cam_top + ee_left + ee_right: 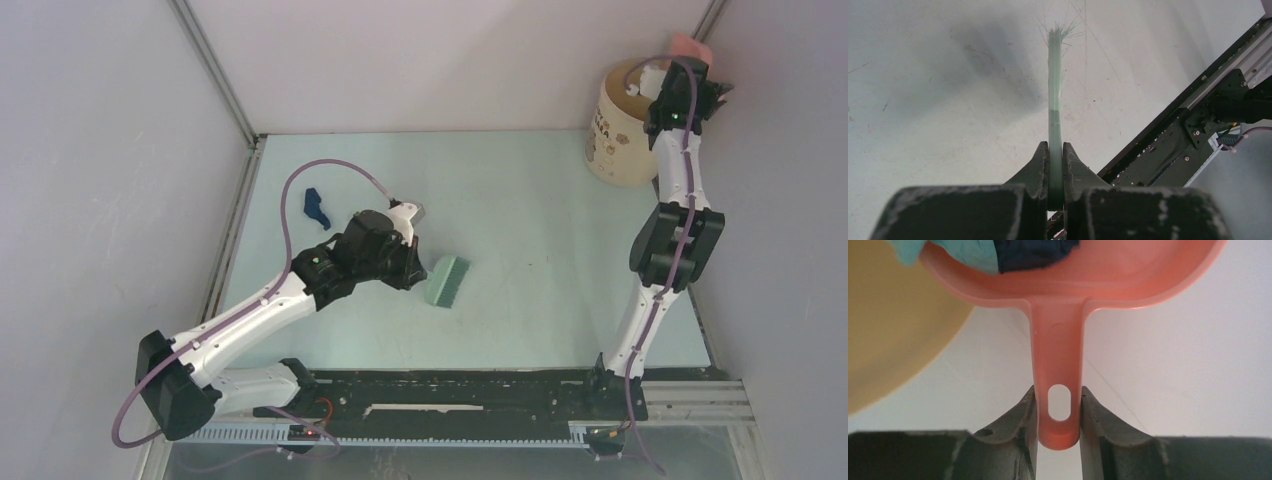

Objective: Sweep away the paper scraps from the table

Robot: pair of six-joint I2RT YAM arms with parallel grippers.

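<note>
Far right corner:
- The right arm is reaching up to the cream bucket [893, 340].
- The right gripper [1058, 410] is clamping the handle of the pink dustpan [1098, 270], one jaw on each side just by the hanging hole.
- The dustpan is hanging over the bucket's mouth.
- Paper scraps [973, 255], teal and dark blue ones showing, are sitting in the pan's bowl. Whether any are sliding out cannot be told.

Middle of the table [540, 200]:
- The left gripper [1055, 150] is pinching the green brush [1054, 75] by its thin back, jaws closed tight on it.
- The bristles are pointing away from the wrist.
- Whether they are touching the surface cannot be told.

Far left:
- One dark blue scrap [317, 207] is lying on the table near the left wall.
- It is beyond the left wrist and well apart from the brush.
- No other loose scraps are showing in the overhead view.

Step in hand, as judged: emptying the loaded pan into the bucket. The sweeping looks nearly done, with one scrap left to collect.

Next move, as judged:
- The pan needs tipping with its lip inside the bucket rim, so the light scraps are falling in rather than down the outside.
- After that the pan would need bringing across to the far left, with its lip flat on the table beside the blue scrap.
- The brush would go behind the scrap and push it toward the pan.
</note>
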